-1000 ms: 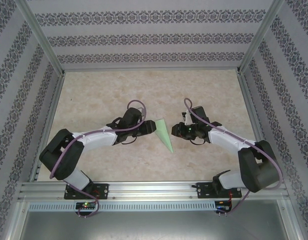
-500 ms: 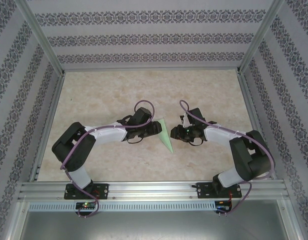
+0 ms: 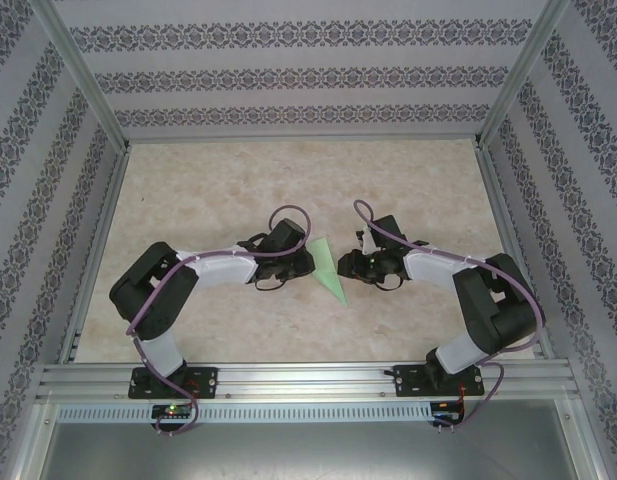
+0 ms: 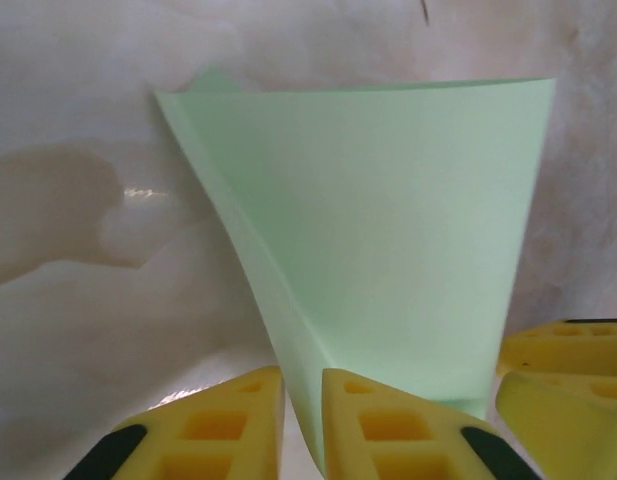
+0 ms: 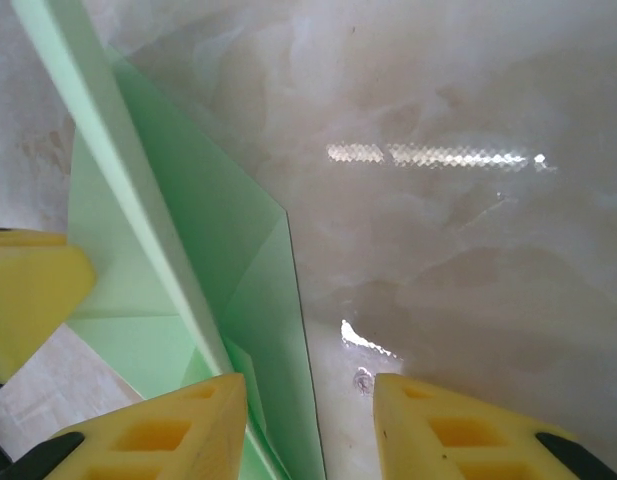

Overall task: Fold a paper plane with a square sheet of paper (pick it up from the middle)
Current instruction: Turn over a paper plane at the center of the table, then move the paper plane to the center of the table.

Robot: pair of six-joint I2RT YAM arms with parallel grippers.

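Centre of table [image 3: 228,190]: paper plane [image 3: 328,268] is found, tip toward 5 o'clock. At its 9 o'clock the left gripper [image 4: 303,385] is clamped on the centre fold. At 3 o'clock the right gripper [image 5: 310,385] is spread, with a wing edge between its jaws. Judged best: the fold is pinned firmly and the wing creased squarely.

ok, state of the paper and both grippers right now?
paper plane: folded to a narrow pointed shape, creased, flaps not pressed flat.
left gripper: shut on the paper plane's folded edge.
right gripper: open, the paper plane's edge lying against one finger, nothing gripped.
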